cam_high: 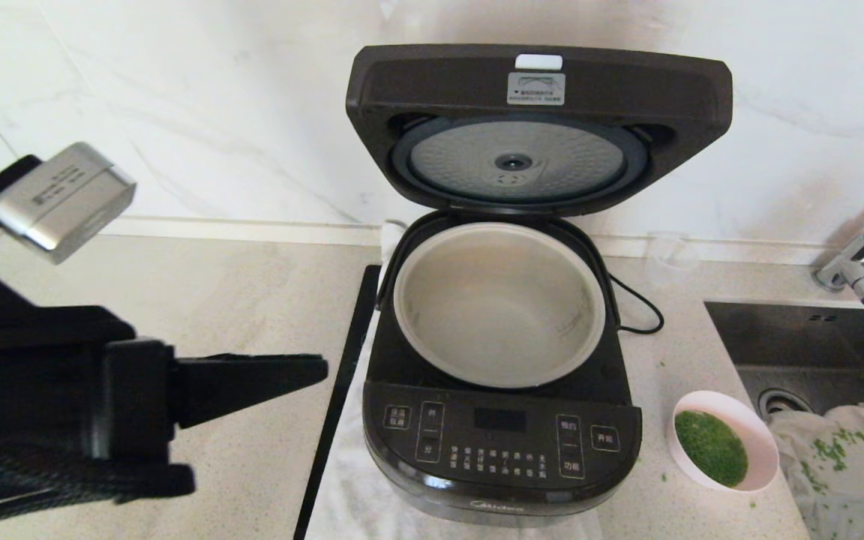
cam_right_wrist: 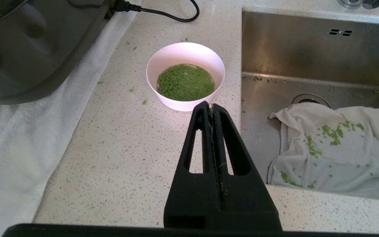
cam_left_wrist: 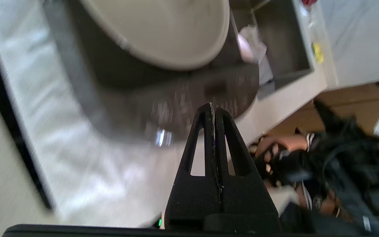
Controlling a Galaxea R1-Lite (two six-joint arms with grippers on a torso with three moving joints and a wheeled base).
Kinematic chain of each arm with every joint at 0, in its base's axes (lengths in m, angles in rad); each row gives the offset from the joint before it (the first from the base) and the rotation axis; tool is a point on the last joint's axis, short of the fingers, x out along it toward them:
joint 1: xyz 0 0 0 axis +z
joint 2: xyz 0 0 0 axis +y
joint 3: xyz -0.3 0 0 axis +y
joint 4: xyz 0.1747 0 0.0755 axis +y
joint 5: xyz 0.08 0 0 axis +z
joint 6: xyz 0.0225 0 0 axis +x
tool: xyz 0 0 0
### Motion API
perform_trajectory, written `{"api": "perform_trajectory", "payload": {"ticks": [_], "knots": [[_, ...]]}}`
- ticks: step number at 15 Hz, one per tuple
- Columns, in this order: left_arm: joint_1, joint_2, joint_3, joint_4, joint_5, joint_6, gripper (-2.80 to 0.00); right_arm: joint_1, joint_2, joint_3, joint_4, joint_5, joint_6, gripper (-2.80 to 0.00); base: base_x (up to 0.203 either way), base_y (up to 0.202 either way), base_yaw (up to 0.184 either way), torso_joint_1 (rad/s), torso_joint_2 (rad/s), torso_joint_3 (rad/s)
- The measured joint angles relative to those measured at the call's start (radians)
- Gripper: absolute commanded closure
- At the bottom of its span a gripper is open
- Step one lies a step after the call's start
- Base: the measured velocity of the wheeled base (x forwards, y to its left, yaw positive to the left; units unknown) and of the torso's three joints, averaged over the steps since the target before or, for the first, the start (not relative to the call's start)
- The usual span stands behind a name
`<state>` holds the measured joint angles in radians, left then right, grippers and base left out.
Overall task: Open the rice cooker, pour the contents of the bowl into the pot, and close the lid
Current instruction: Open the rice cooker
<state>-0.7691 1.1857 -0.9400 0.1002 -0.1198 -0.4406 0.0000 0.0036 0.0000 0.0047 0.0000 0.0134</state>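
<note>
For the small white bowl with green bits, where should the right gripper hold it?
Probably the bowl rim on its near side, one finger inside the wall, one outside. It stands upright, open side up. The right gripper, now shut, already faces that edge and must open first.

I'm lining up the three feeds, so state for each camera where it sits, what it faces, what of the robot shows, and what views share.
Head: high on the robot, facing forward and down at the open cooker, empty pot, raised lid and bowl; left arm and left gripper show.
Left wrist: behind the shut left gripper, facing the cooker's front panel and the pot.
Right wrist: behind the shut right gripper, facing the bowl and sink.
Shared: all show the cooker; head and right wrist share the bowl and sink.
</note>
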Motion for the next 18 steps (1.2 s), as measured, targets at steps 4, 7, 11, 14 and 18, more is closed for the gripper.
{"api": "perform_trajectory", "payload": {"ticks": [4, 7, 11, 14, 18], "knots": [[-0.003, 0.164, -0.034, -0.235, -0.011, -0.009, 0.0, -0.002, 0.0, 0.0, 0.0, 0.0, 0.0, 0.0, 0.0, 0.0, 0.0, 0.0, 0.0, 0.0], [-0.004, 0.229, -0.088, -0.26, -0.069, -0.019, 0.0, -0.002, 0.0, 0.0, 0.0, 0.0, 0.0, 0.0, 0.0, 0.0, 0.0, 0.0, 0.0, 0.0], [-0.003, 0.295, -0.149, -0.352, -0.06, -0.032, 0.0, -0.002, 0.0, 0.0, 0.0, 0.0, 0.0, 0.0, 0.0, 0.0, 0.0, 0.0, 0.0, 0.0], [-0.002, 0.353, -0.194, -0.459, -0.057, -0.032, 0.0, -0.002, 0.0, 0.0, 0.0, 0.0, 0.0, 0.0, 0.0, 0.0, 0.0, 0.0, 0.0, 0.0], [-0.002, 0.413, -0.259, -0.478, -0.042, -0.031, 0.0, -0.002, 0.0, 0.0, 0.0, 0.0, 0.0, 0.0, 0.0, 0.0, 0.0, 0.0, 0.0, 0.0]]}}
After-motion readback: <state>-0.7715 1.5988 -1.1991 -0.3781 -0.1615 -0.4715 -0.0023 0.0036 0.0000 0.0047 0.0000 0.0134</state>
